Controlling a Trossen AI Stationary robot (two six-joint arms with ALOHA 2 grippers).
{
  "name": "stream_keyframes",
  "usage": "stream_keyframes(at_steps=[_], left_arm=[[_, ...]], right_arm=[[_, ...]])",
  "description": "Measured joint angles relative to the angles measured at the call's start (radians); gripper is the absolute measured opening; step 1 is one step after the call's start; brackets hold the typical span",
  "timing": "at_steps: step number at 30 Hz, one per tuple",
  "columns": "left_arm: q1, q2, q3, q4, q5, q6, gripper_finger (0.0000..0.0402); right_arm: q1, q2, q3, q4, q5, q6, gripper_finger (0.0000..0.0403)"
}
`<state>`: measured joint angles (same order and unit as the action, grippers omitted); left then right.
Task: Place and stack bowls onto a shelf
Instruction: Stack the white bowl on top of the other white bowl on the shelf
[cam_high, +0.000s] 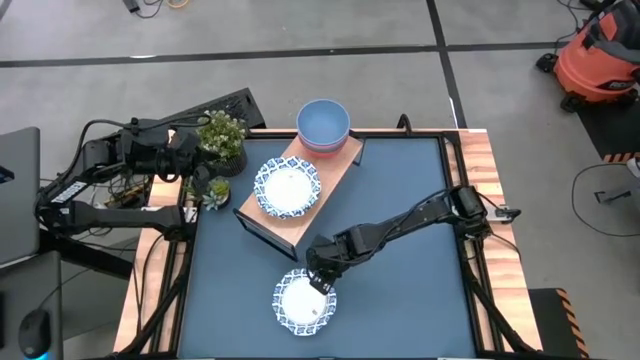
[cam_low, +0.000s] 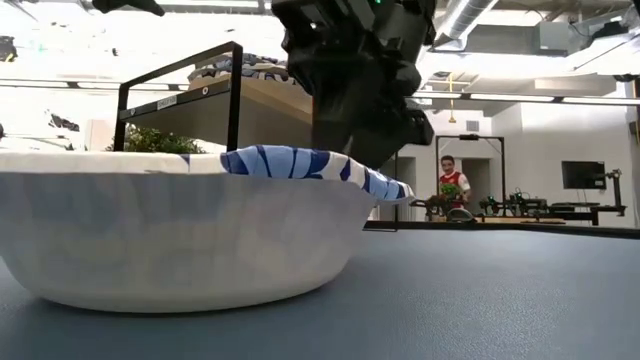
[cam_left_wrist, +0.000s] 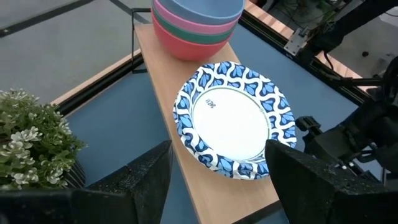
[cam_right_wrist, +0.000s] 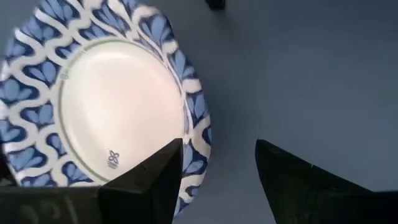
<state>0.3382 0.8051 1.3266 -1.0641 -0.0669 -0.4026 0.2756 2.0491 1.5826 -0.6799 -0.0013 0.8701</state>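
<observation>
Shallow white bowl with blue patterned rim (cam_high: 304, 302) near the dark blue worktop's (cam_high: 400, 300) front edge is being grasped: right tool (cam_high: 321, 281), open, empty, straddles its rim; next, close and lift.

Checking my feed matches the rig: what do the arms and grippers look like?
Both arms are dark, nearly black, jointed links with black cables along them. The right gripper and the left gripper each have two broad, matte black, wedge-shaped fingers. No markings are readable on them.
</observation>
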Motion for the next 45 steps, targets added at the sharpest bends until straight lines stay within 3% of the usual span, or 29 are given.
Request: stream_keyframes(at_steps=[31,45], left_arm=[[0.0,0.0,0.0,0.0,0.0,0.017,0.0243],[0.0,0.0,0.0,0.0,0.0,0.017,0.0243]], right_arm=[[0.013,0.0,-0.004,0.063,-0.017,-0.088,0.0226],[0.018,0.0,-0.004,0.06,0.027,-0.084,0.0226]])
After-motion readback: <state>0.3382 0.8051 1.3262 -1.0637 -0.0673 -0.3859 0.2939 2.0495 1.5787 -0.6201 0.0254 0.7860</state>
